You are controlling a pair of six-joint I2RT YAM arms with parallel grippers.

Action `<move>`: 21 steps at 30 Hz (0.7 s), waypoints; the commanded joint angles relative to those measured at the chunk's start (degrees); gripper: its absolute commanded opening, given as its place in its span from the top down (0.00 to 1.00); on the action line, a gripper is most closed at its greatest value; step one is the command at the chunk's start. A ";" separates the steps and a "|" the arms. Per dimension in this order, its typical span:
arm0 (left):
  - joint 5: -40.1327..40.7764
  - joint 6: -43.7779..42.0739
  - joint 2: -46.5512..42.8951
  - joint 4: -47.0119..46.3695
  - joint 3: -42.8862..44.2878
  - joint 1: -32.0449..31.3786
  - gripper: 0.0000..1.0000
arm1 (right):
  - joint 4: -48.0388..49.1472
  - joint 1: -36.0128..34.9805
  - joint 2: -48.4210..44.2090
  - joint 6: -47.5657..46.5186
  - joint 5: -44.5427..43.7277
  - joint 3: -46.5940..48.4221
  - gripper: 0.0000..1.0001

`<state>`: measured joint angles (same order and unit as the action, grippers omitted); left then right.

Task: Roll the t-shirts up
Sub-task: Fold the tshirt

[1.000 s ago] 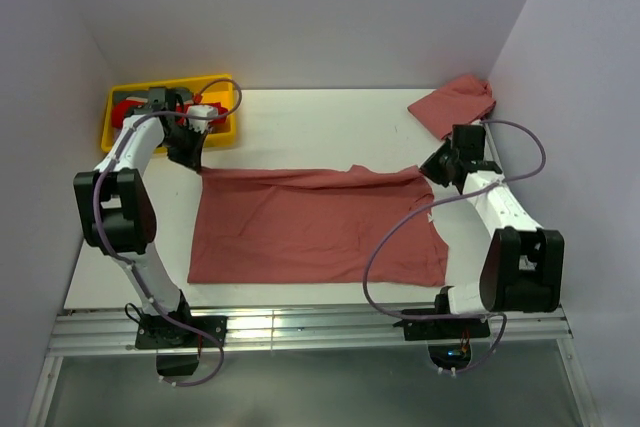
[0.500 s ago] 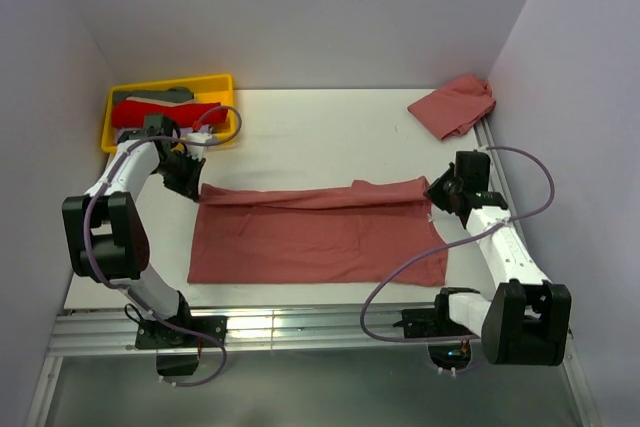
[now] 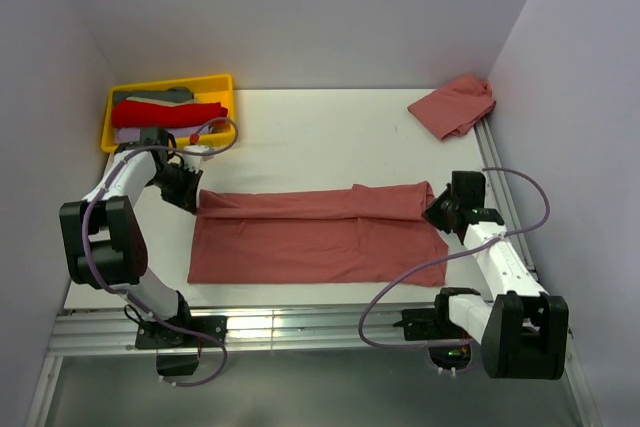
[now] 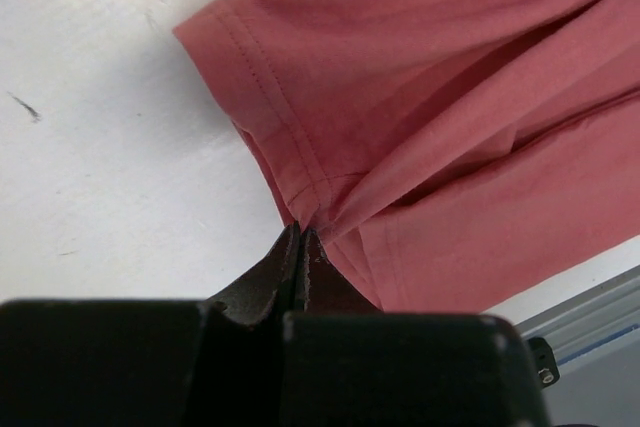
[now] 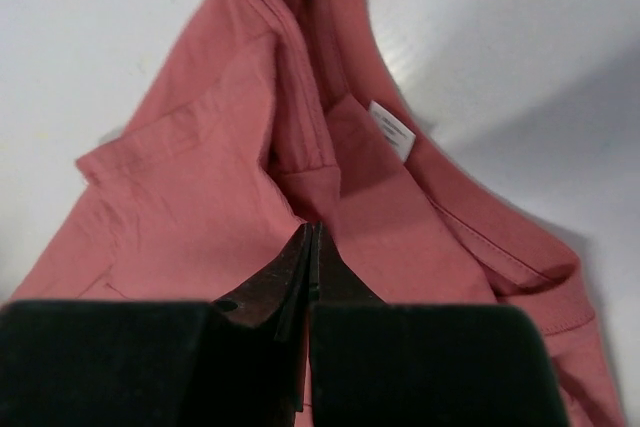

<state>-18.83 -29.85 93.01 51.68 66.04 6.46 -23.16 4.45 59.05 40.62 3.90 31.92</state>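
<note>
Though laid flat across the middle of the surface [image 3: 320,137], shows from above as a wide t-shirt [image 3: 320,242] with its far edge folded over toward the near side. From that height, hard to read the left tool [image 3: 194,202] and right tool [image 3: 433,210] beyond placing them at the fold's 2 ends.

Settled by the wrist views: left tool [image 4: 300,239] pinched shut on a stitched hem of the t-shirt [image 4: 450,97], right tool [image 5: 311,237] clamped tight on bunched cloth of the same t-shirt [image 5: 200,197], near a small white label [image 5: 392,129].

Shown only from above: a 2nd t-shirt [image 3: 455,104] crumpled in the far right corner, well apart, and a yellow tray [image 3: 175,79] at the far left holding red and grey folded cloth [image 3: 165,112].

Elsewhere, white surface, faintly scuffed in the left wrist view, with pale walls [image 3: 300,7] on 3 sides and a metal rail [image 3: 300,327] along the near edge.
</note>
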 commanded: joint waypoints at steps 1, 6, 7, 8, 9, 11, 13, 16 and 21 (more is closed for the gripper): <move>-2.44 -1.88 -2.13 -0.53 -1.70 0.22 1.00 | 1.54 0.56 0.36 0.51 -1.44 -1.51 1.00; -2.79 -2.15 -2.13 -1.23 -3.81 0.22 1.00 | 2.50 0.56 2.39 1.21 -2.14 -2.48 1.00; -2.53 -2.23 -2.13 -1.49 -3.90 0.22 1.00 | 2.50 0.56 2.82 1.30 -2.14 -2.48 1.00; -2.53 -2.23 -2.13 -1.50 -4.16 0.22 1.00 | 2.59 0.56 3.00 1.30 -2.06 -2.48 1.00; -2.44 -2.23 -2.31 -1.50 -4.34 0.31 1.00 | 2.77 0.56 3.18 1.30 -1.97 -2.48 1.00; -2.70 -2.23 -2.48 -0.97 -4.25 0.22 1.00 | 2.50 0.56 3.44 1.22 -2.58 -2.39 1.00; -2.88 -2.23 -3.27 -0.53 -3.99 0.22 1.00 | 2.15 0.56 3.18 1.13 -2.76 -2.22 1.00; -2.97 -2.41 -4.50 0.61 -3.99 0.22 1.00 | 1.27 0.56 2.74 1.04 -3.37 -1.78 1.00; -2.53 -2.76 -6.35 0.53 -6.53 0.22 0.94 | 1.18 0.56 2.74 0.78 -3.29 -2.21 0.99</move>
<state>-20.10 -30.98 89.30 51.55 61.17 6.46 -22.55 4.51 62.46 41.52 2.46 29.61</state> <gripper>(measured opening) 0.043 0.011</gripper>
